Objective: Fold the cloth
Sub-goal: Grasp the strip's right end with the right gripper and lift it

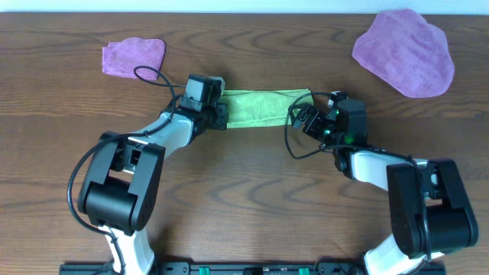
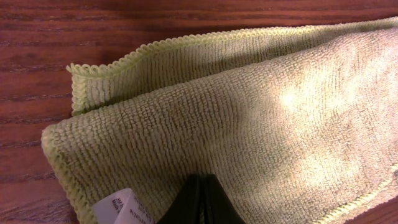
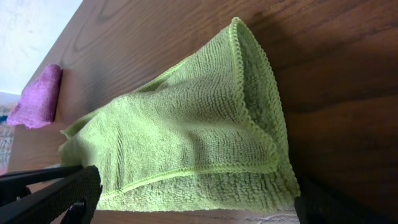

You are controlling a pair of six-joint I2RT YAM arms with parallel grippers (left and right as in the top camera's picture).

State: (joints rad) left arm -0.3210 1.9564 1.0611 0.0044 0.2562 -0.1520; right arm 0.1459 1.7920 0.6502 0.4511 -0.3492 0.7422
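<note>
The lime-green cloth (image 1: pixel 263 107) lies folded into a long strip on the wooden table between my two grippers. My left gripper (image 1: pixel 220 113) is at its left end. In the left wrist view the black fingers (image 2: pixel 200 202) are pressed together on the cloth (image 2: pixel 249 112), beside the white tag (image 2: pixel 121 208). My right gripper (image 1: pixel 299 118) is at the strip's right end. In the right wrist view its fingers (image 3: pixel 193 208) are spread wide on either side of the layered cloth end (image 3: pixel 186 137), not closed on it.
A small folded purple cloth (image 1: pixel 134 57) lies at the back left and also shows in the right wrist view (image 3: pixel 38 96). A large purple cloth (image 1: pixel 405 52) lies at the back right. Bare wood table (image 1: pixel 252 191) stretches in front of the strip.
</note>
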